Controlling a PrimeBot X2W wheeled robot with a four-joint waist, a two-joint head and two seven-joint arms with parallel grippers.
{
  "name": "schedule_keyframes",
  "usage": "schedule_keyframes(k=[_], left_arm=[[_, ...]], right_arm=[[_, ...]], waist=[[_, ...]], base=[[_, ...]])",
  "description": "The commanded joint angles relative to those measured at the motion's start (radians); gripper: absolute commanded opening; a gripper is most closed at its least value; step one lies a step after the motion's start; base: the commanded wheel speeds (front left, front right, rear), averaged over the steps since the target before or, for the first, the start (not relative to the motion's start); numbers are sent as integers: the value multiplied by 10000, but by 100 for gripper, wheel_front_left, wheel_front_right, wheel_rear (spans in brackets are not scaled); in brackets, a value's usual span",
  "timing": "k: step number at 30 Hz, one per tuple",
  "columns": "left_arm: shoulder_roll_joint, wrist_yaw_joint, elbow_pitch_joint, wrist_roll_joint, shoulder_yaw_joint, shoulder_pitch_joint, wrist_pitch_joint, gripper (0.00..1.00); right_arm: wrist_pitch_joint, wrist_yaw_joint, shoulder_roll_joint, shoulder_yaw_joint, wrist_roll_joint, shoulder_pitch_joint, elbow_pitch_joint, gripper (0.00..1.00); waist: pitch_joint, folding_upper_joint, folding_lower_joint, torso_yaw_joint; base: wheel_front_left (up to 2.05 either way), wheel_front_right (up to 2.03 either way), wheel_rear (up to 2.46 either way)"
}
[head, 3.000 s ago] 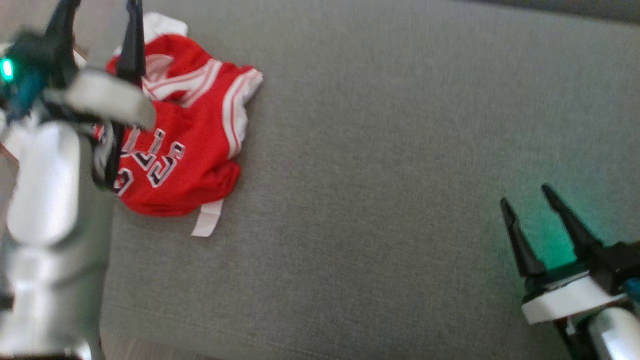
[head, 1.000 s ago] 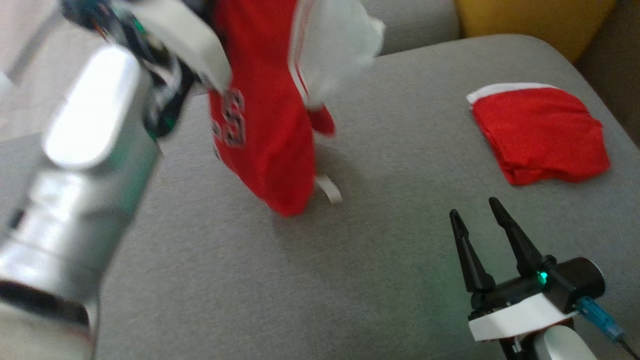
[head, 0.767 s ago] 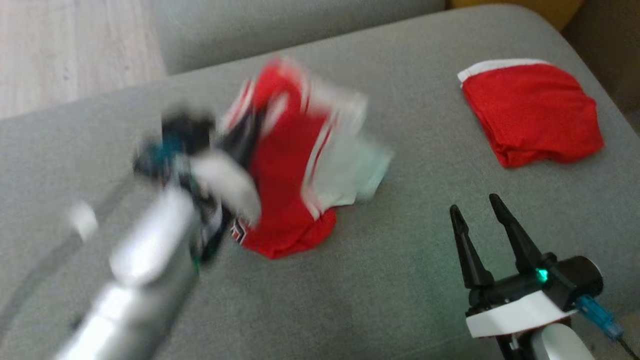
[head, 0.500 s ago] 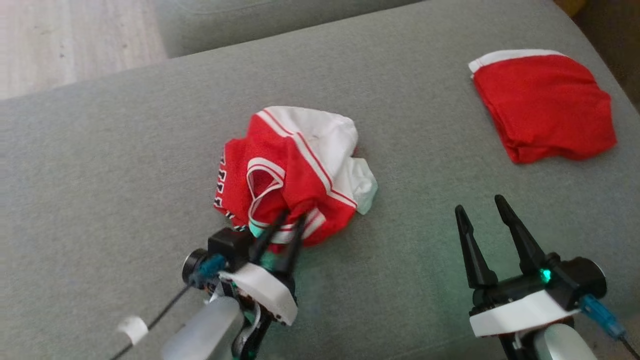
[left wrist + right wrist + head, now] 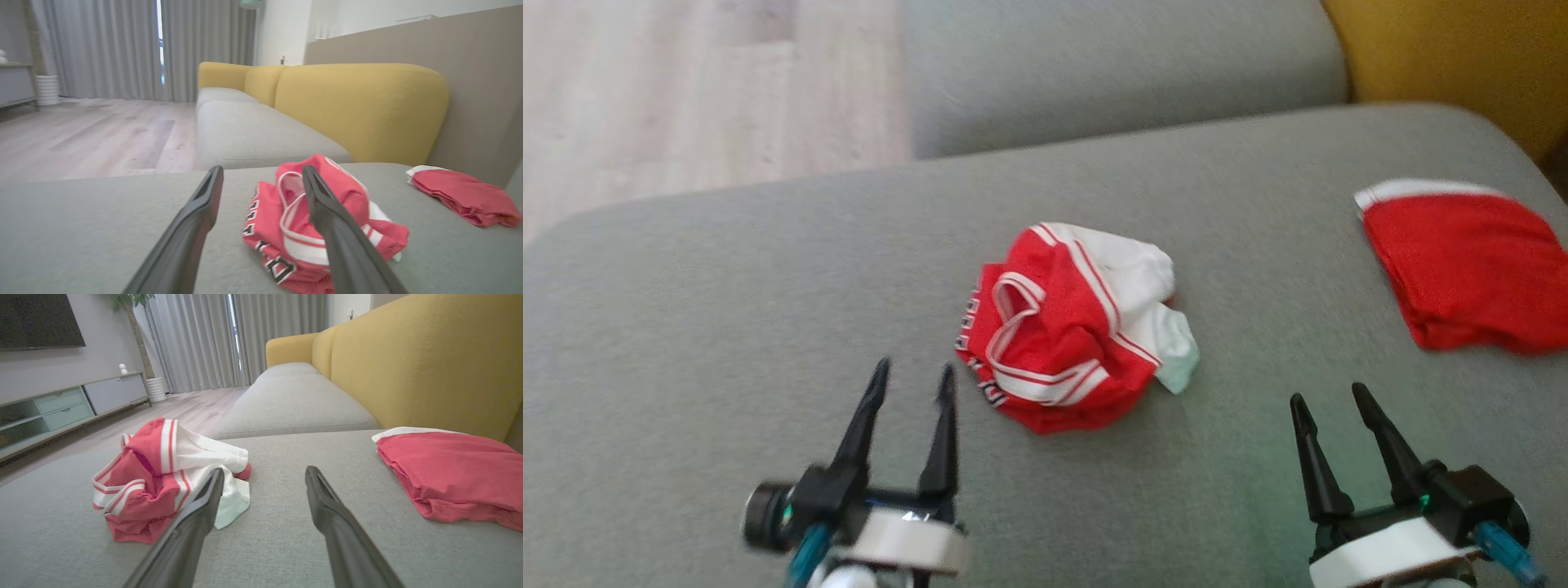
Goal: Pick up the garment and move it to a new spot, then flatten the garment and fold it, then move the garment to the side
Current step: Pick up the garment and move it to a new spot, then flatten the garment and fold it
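Observation:
The garment point(image 5: 1078, 327), a red jersey with white trim and dark lettering, lies crumpled in a heap in the middle of the grey sofa seat point(image 5: 727, 327). It also shows as the jersey point(image 5: 310, 228) past my left fingers and as the jersey point(image 5: 163, 477) to the left of my right fingers. My left gripper point(image 5: 913, 382) stands open just left of and in front of the heap, apart from it. At the lower right my right gripper point(image 5: 1327, 398) is open with nothing between its fingers.
A folded red cloth point(image 5: 1462, 278) with a white edge lies at the seat's right end. A second grey seat cushion point(image 5: 1111, 73) lies beyond, yellow backrests point(image 5: 359, 110) run along the right, and wooden floor point(image 5: 686, 98) is past the left edge.
My left gripper carried the jersey from the left, set it down mid-seat, opened and drew back from it. The head camera shifted. My right gripper stayed open.

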Motion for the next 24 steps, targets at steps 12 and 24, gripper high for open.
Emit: schedule_keyframes(k=[12,24], left_arm=[[-486,-103,-1833,1573,2131,2564,-96,100],[-839,-600,-1909,2389,2587,3313,-97,100]], right_arm=[[-108,67,310,-451,-305,744,-144,100],[-109,67,484,-496,-432,1143,-85,100]], waist=[[-1237,-1,2,1242],[-1365,-1,2,1288]], base=[[0,0,0],[0,0,0]])
